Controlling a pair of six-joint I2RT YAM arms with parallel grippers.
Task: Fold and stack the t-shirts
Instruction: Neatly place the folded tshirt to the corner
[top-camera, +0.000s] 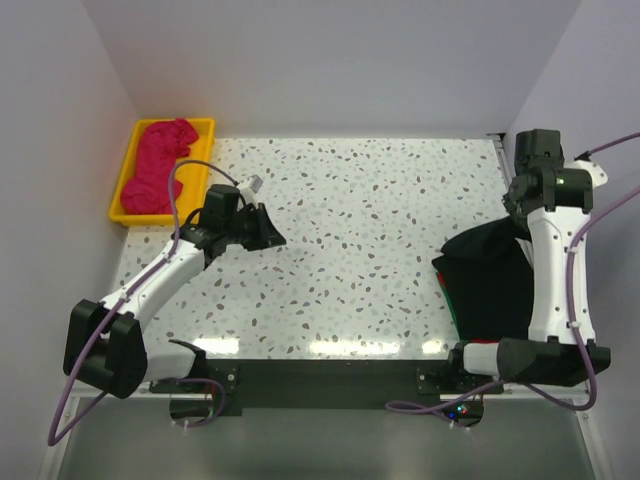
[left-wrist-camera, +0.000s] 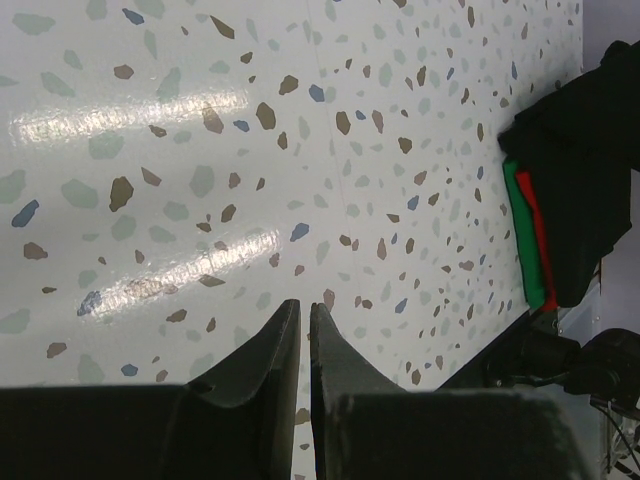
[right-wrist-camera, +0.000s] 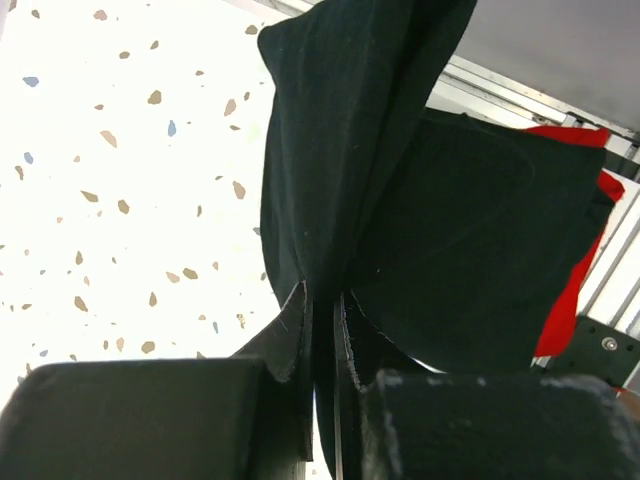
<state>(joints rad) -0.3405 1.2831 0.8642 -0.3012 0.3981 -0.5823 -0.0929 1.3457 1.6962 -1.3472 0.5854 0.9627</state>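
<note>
Pinching the black t-shirt (right-wrist-camera: 340, 150) at three o'clock, our right gripper (right-wrist-camera: 320, 295) clamps its cloth; our left gripper (left-wrist-camera: 304, 312), pressed closed, holds nothing; we log the magenta t-shirt (top-camera: 158, 165) at ten o'clock in the yellow tray (top-camera: 206, 125).

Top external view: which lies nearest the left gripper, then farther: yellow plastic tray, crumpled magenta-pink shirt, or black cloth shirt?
From the left gripper:
1. yellow plastic tray, back left.
2. magenta-pink shirt, inside that tray.
3. black cloth shirt, far right.
</note>
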